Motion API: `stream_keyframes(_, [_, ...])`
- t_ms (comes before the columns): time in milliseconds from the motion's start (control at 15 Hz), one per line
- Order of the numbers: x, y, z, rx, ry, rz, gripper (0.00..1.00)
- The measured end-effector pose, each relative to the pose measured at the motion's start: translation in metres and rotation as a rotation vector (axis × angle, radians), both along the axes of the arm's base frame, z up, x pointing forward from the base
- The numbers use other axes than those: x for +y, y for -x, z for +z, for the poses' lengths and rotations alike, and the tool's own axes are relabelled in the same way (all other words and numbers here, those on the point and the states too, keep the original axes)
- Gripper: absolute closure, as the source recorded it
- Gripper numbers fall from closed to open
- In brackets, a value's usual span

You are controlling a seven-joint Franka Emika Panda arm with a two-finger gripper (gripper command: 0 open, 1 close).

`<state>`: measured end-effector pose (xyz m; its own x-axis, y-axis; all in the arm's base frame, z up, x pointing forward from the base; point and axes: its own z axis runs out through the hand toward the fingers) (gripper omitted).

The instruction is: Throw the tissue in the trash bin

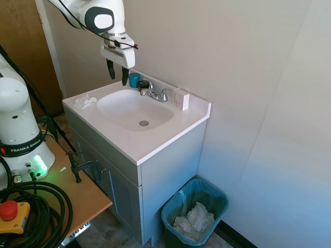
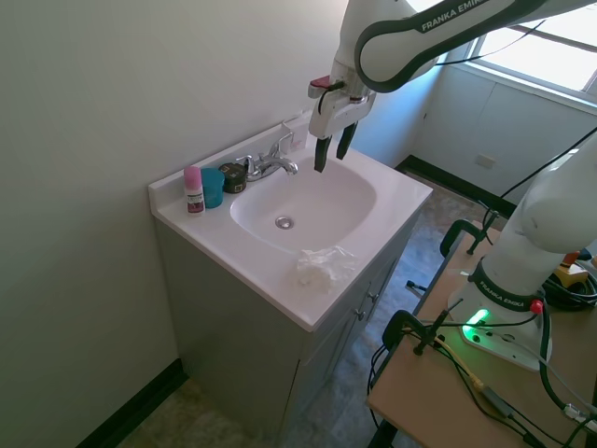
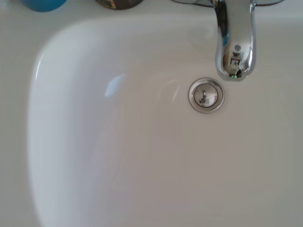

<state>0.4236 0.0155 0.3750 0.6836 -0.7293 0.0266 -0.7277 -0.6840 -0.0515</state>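
Nearest to you in the first exterior view, on the floor beside the vanity's side panel, stands the trash bin [image 1: 195, 214], a dark rectangular box lined with a thin teal plastic bag; crumpled white paper wads [image 1: 194, 219] lie inside it. Above it the smooth white counter [image 1: 155, 140] runs to a square front corner. Your tissue [image 2: 324, 265], a small wrinkled white wad, lies on the counter's front strip, between the front edge and the basin rim, toward the corner away from the bin. The oval basin [image 2: 308, 207] is glossy and bare around its round metal drain [image 3: 206, 95]. Open air surrounds your gripper [image 2: 333, 154], which hangs over the front-middle of the basin, in front of the chrome faucet [image 2: 270, 163]; its dark fingers are spread apart and hold nothing. Farthest, along the counter's back edge, stand a teal cup [image 2: 213, 187], a pink-capped bottle [image 2: 193, 189] and a dark round jar [image 2: 232, 176].
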Motion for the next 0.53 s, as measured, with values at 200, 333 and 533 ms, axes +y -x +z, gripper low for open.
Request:
stream_keyframes(200, [0.003,0.000,-0.001,0.007,0.003,0.023,0.00])
stream_keyframes(333, [0.024,-0.001,-0.001,-0.005,-0.016,0.097,0.00])
stream_keyframes(533, [0.072,0.006,-0.004,-0.017,-0.017,0.202,0.00])
